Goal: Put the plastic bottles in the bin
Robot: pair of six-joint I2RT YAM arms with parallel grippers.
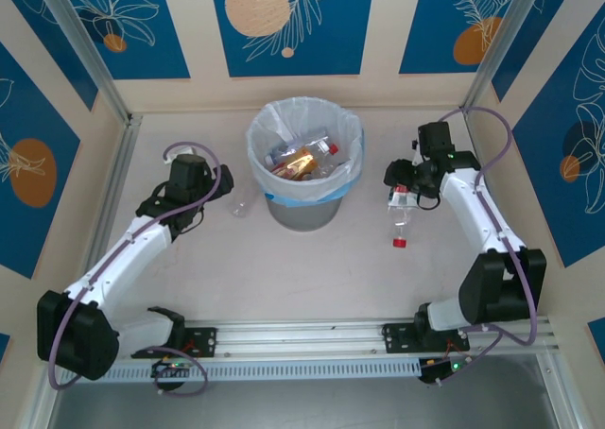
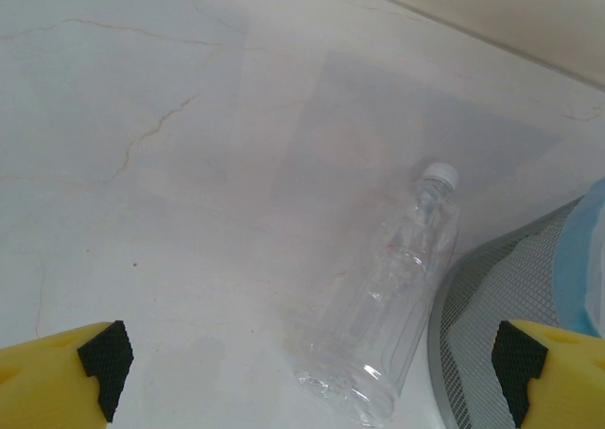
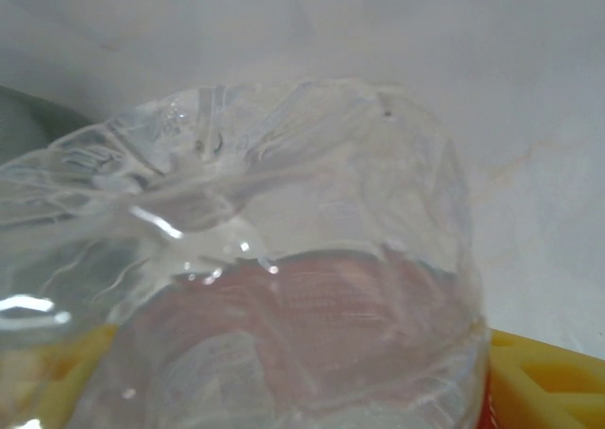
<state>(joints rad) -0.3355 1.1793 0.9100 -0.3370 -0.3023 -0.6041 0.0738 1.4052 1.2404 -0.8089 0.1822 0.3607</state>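
Note:
The grey mesh bin (image 1: 331, 202) with its white bag stands mid-table and holds several plastic bottles (image 1: 302, 158). A clear bottle with a white cap (image 1: 240, 207) lies on the table against the bin's left side. My left gripper (image 1: 216, 195) is just left of it. In the left wrist view this bottle (image 2: 392, 301) lies between and ahead of the wide-open yellow fingers (image 2: 61, 377), untouched. Right of the bin, my right gripper (image 1: 402, 189) is shut on a clear red-capped bottle (image 1: 401, 219) that hangs cap-down. Its crumpled base (image 3: 284, 240) looms close, beside a yellow finger (image 3: 544, 382).
The bin's mesh wall (image 2: 501, 306) sits close on the right in the left wrist view. Side walls and metal posts (image 1: 113, 174) border the table. A rail (image 1: 302, 339) runs along the near edge between the arm bases.

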